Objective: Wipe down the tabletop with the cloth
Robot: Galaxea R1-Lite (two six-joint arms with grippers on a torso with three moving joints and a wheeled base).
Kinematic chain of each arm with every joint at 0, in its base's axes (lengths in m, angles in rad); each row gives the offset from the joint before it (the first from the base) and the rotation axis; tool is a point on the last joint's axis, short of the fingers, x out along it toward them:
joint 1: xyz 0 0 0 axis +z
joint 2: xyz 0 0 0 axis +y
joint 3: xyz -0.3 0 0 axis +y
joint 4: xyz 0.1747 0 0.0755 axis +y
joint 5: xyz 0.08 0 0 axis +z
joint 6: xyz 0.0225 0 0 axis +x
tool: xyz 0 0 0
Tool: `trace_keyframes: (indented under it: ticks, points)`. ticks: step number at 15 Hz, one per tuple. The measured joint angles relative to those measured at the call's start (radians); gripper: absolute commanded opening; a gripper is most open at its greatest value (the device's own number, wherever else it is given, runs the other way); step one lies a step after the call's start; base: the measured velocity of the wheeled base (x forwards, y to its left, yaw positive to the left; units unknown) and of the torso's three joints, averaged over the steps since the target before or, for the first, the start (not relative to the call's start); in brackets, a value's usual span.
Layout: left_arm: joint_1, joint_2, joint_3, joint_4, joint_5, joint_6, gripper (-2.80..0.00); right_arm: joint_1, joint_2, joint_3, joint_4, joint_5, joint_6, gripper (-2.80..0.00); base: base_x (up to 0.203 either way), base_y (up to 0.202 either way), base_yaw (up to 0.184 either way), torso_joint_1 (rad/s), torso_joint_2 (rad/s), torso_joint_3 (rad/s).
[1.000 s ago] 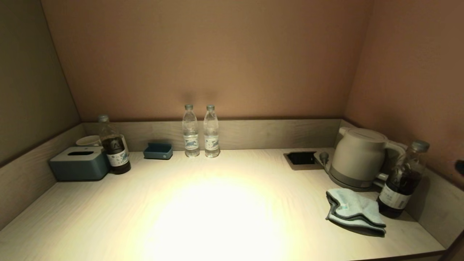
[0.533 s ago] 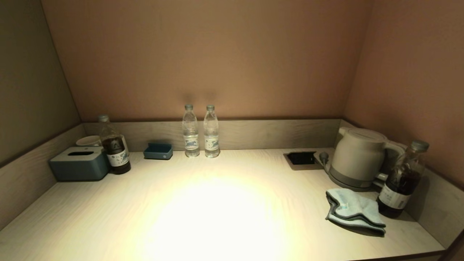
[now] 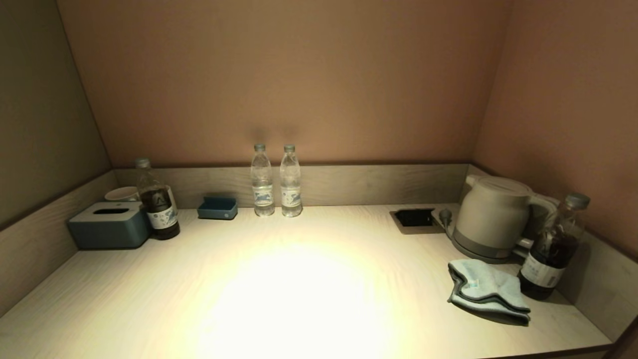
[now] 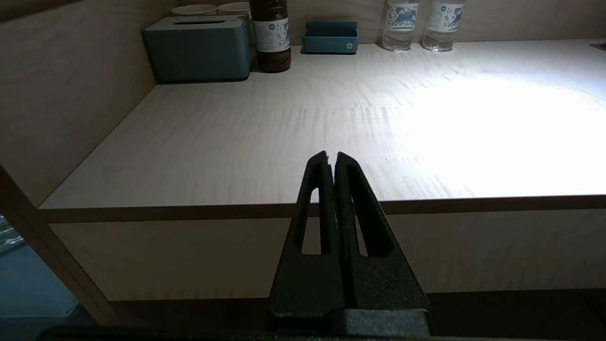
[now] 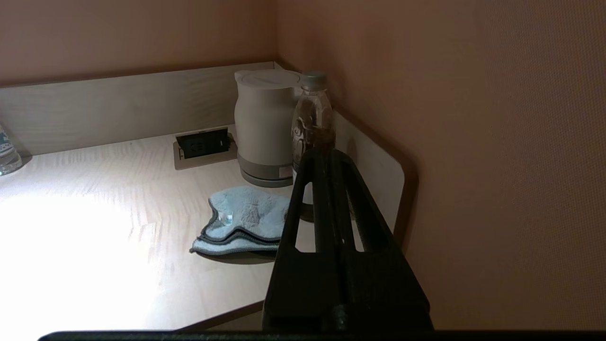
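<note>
The pale blue-green cloth (image 3: 486, 289) lies crumpled on the tabletop (image 3: 299, 259) at the front right, just in front of the kettle. It also shows in the right wrist view (image 5: 246, 218). The black socket recess (image 3: 414, 217) is left of the kettle. Neither gripper shows in the head view. My right gripper (image 5: 326, 152) is shut and empty, held off the table's front right corner, short of the cloth. My left gripper (image 4: 331, 154) is shut and empty, in front of the table's front edge on the left side.
A pale kettle (image 3: 491, 217) and a dark drink bottle (image 3: 551, 249) stand close behind and right of the cloth. Two water bottles (image 3: 276, 182) stand at the back middle. A blue tissue box (image 3: 109, 224), another dark bottle (image 3: 157, 199) and a small blue tray (image 3: 217, 207) are at the back left.
A small dark part at the right edge of the head view one second ago is out of view now. The cloth and the other things have not moved.
</note>
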Motion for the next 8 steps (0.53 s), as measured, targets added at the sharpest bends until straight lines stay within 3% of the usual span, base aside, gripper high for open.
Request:
trace_keyframes:
  ticks: [4, 8]
  points:
    - [0.000, 0.000, 0.000, 0.000, 0.000, 0.000, -2.80, -0.003, -0.072, 0.038, 0.021, 0.010, 0.000, -2.80, 0.000, 0.000, 0.000, 0.000, 0.00, 0.000]
    - [0.000, 0.000, 0.000, 0.000, 0.000, 0.000, -2.80, -0.008, -0.239, 0.053, 0.098, 0.074, 0.000, -2.80, 0.000, 0.000, 0.000, 0.000, 0.00, 0.000]
